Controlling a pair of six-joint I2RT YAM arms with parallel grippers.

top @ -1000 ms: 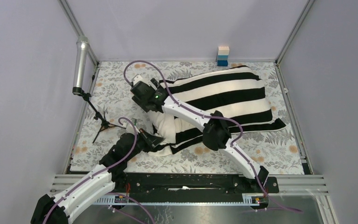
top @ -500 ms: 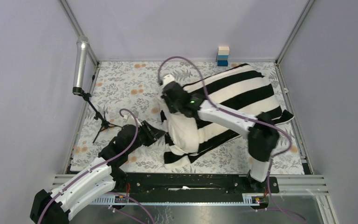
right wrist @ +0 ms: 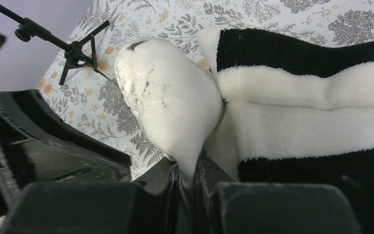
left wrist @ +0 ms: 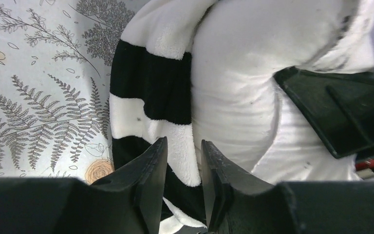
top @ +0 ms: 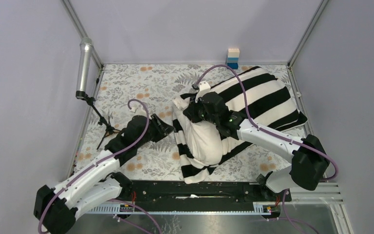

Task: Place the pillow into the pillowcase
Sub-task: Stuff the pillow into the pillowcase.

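left hand (left wrist: 184,146): fingers now stand slightly parted. a second ago they were pressed together on the hem of the pillowcase (left wrist: 146,87). the striped hem lies just beyond the gap and does not appear clamped.

pillow (top: 202,139): mostly inside the pillowcase, at the centre of the floral desk (top: 126,83). its cream end bulges out of the open mouth on the left.

right hand (right wrist: 187,163): spread wide a second ago, now pinching the exposed corner of the pillow. it has travelled right, and the bundle has swung round with it.

meaning: the grip has passed from cover to filling. judged next step: work the remaining end inside. with the mouth unheld, the hem may slide back.
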